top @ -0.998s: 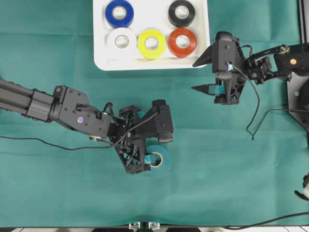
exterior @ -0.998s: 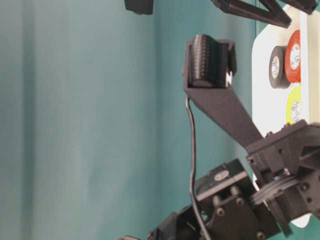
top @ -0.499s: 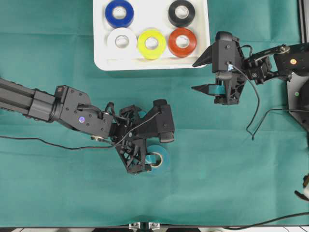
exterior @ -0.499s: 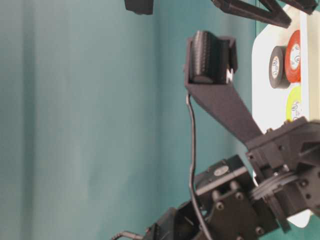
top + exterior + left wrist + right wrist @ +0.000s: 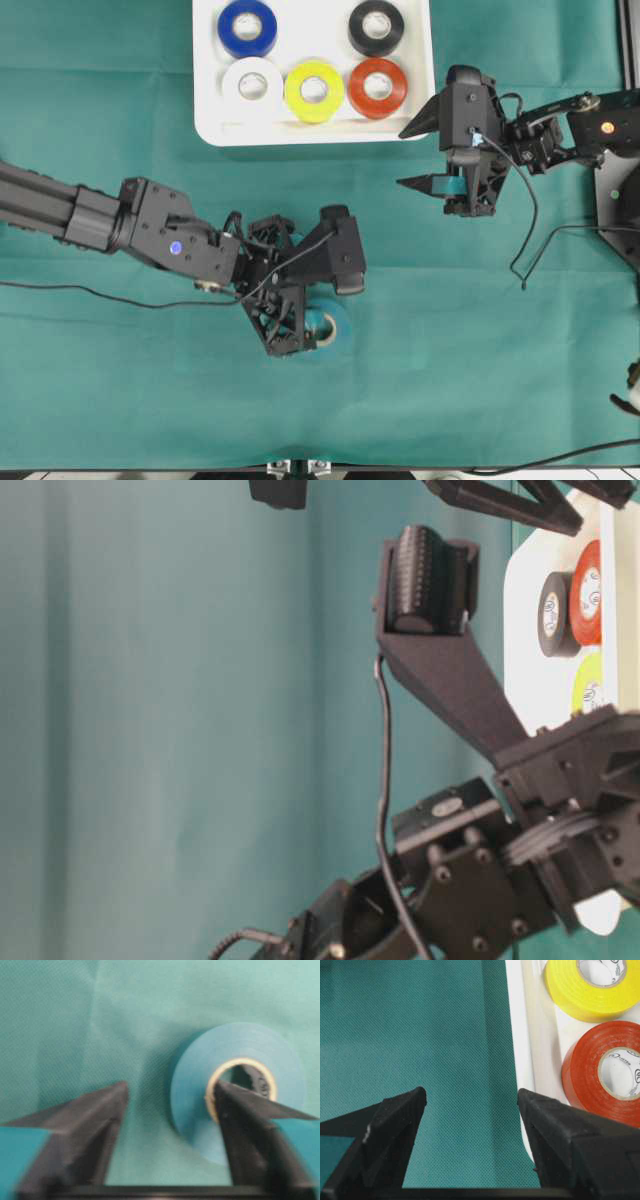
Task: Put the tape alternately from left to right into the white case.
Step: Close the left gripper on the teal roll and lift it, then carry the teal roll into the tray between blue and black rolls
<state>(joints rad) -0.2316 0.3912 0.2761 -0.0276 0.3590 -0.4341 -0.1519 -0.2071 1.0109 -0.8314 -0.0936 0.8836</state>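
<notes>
A teal roll of tape [image 5: 336,322] [image 5: 192,1085] lies flat on the green cloth. My left gripper [image 5: 303,328] [image 5: 170,1095] is down over it, jaws apart: one finger [image 5: 245,1125] stands in the pale core, the other rests on the cloth clear of the roll's outer wall. The white case [image 5: 310,137] [image 5: 517,1035] at the top holds blue [image 5: 247,27], white [image 5: 252,85], yellow [image 5: 314,90], red-orange [image 5: 377,87] and black [image 5: 376,26] rolls. My right gripper [image 5: 402,158] [image 5: 472,1097] hovers open and empty beside the case's right edge.
Green cloth covers the table. A black cable [image 5: 525,250] loops below the right arm, whose base [image 5: 615,190] stands at the right edge. The left arm [image 5: 90,220] stretches in from the left.
The left gripper has shifted slightly right and settled lower over the teal roll; its wrist view is blurred. The right arm has stayed still.
</notes>
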